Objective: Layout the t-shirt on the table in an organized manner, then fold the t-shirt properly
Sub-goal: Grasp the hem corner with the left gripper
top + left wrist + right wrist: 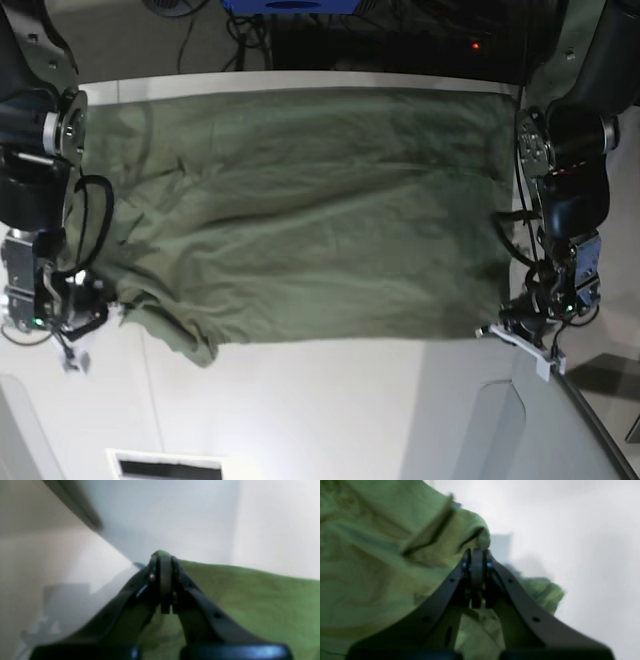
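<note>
Shirt [300, 210] lay spread on the bench [330, 410]; left end effector [163, 555] pinched its 4 o'clock corner, right end effector [477, 551] clamped the bunched 8 o'clock sleeve, probably to tug it flat.

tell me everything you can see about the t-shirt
The t-shirt is plain olive-green, soft cotton-looking cloth, spread wide across the white table in the base view. Most of it lies fairly flat with shallow wrinkles. Its right edge in that view is straight, while the left side is bunched and rumpled, with a lumpy fold at the lower left corner. The left gripper is shut on a corner of it, and the right gripper is shut on a folded hem at the bunched side.
</note>
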Robot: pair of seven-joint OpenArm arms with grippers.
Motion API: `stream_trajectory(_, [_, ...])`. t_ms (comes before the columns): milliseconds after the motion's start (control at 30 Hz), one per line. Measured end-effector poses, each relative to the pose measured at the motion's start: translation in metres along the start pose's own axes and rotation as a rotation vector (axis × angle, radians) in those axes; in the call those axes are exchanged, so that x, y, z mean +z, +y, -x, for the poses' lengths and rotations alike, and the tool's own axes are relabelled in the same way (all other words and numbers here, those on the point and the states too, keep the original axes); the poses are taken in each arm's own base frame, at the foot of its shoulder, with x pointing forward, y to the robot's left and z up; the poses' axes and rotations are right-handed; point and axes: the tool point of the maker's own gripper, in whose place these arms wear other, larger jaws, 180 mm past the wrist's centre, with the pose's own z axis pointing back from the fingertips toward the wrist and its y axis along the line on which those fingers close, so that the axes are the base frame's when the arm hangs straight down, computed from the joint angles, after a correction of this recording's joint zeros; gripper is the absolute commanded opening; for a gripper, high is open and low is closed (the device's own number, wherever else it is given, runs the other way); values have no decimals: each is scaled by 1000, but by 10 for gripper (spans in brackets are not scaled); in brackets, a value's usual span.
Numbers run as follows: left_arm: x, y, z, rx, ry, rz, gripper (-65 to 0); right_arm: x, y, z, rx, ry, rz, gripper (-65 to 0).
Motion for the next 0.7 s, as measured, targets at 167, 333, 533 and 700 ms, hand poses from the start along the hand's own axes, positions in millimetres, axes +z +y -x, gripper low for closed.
stream_trajectory(167, [0, -7, -21, 0, -29, 13, -650, 5, 4, -33, 74, -109, 8, -645])
stream_trajectory(333, [0, -7, -22, 0, -31, 12, -650, 8, -13, -40, 83, -164, 41, -644])
stream_trajectory(533, [6, -9, -34, -22, -58, 13, -650, 10, -19, -47, 86, -257, 44, -645])
stream_trajectory(700, [12, -8, -47, -40, -67, 8, -650, 1, -24, -31, 67, -233, 46, -645])
